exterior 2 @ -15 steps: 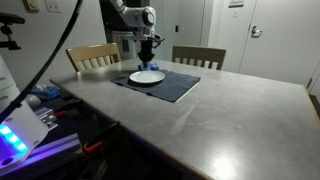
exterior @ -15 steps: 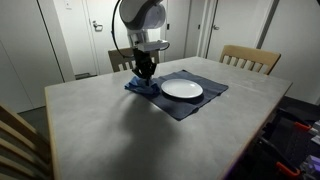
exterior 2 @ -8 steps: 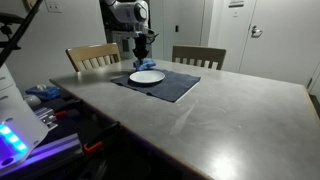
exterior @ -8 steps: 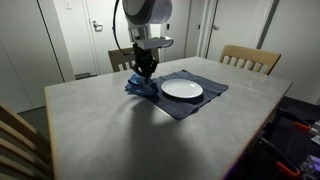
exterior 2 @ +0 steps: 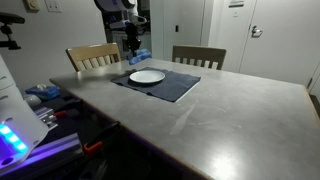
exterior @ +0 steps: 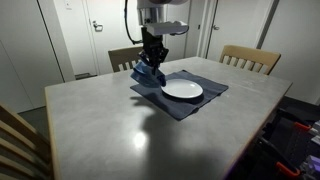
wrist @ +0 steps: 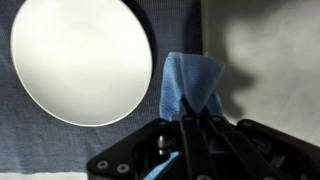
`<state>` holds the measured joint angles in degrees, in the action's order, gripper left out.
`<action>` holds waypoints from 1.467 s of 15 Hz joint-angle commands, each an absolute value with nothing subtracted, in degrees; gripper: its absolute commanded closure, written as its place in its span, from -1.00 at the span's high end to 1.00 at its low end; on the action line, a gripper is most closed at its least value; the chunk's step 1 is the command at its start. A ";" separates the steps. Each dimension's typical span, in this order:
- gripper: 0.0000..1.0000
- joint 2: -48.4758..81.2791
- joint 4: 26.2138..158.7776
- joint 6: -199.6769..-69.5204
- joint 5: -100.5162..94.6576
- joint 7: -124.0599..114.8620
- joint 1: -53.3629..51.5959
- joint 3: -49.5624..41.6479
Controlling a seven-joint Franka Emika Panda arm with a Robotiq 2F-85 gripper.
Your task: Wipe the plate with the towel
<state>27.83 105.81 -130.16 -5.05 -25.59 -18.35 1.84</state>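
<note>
The round white plate [exterior: 182, 89] [exterior 2: 147, 76] [wrist: 80, 60] lies on a dark navy placemat [exterior: 195, 104] [exterior 2: 170, 86] [wrist: 30, 130] in both exterior views and the wrist view. My gripper [exterior: 153, 62] [exterior 2: 131, 47] [wrist: 195, 115] is shut on the blue towel [exterior: 148, 73] [exterior 2: 137, 55] [wrist: 188, 85]. The towel hangs in the air from the closed fingers, above the placemat's edge and just beside the plate. In the wrist view the plate fills the upper left and the towel's bunched tip sticks out past the fingertips.
The grey table [exterior: 120, 130] [exterior 2: 220, 110] carries the placemat near its far side. Two wooden chairs [exterior: 250, 58] [exterior 2: 95, 56] stand behind it. Cables and gear [exterior 2: 45, 110] sit at one table end.
The gripper has risen from the placemat with the towel in it and shifted toward the plate. The towel now hangs clear of the surface.
</note>
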 commanded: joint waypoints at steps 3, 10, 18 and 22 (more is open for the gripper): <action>-0.96 17.94 119.88 -134.29 -10.30 -24.47 -15.67 0.22; -0.96 22.22 124.42 -144.30 -6.34 -15.22 -10.69 2.02; -0.96 26.59 126.95 -146.49 7.03 -0.26 -3.34 7.46; -0.96 26.38 126.78 -142.30 9.43 1.89 -1.95 7.51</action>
<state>25.97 125.94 -145.90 7.60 0.07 -3.52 6.65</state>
